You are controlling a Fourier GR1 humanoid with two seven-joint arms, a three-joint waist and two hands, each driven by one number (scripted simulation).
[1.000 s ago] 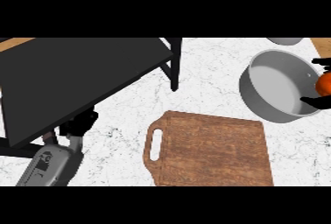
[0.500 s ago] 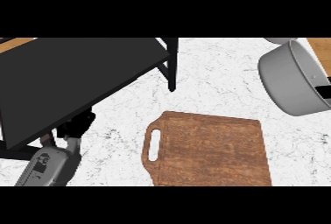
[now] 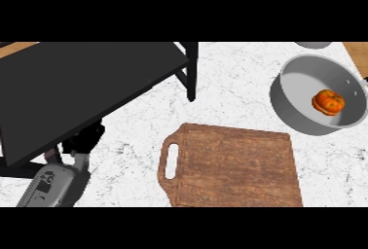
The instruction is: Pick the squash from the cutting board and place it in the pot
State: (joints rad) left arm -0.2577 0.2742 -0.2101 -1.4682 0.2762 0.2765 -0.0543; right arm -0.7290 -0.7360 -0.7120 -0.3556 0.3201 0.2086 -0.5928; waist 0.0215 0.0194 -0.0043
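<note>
Where it lies: squash (image 3: 328,102) inside pot (image 3: 295,104)

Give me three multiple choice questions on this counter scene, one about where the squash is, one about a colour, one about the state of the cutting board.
1. Where is the squash?
A. On the cutting board
B. Inside the pot
C. On the black table

2. What colour is the pot?
A. Grey
B. Red
C. Blue

3. What is the state of the cutting board?
A. Holds the squash
B. Covered by a hand
C. Bare

B: the orange squash lies in the pot.
A: the pot's wall is grey.
C: only wood grain shows on the board.
</note>
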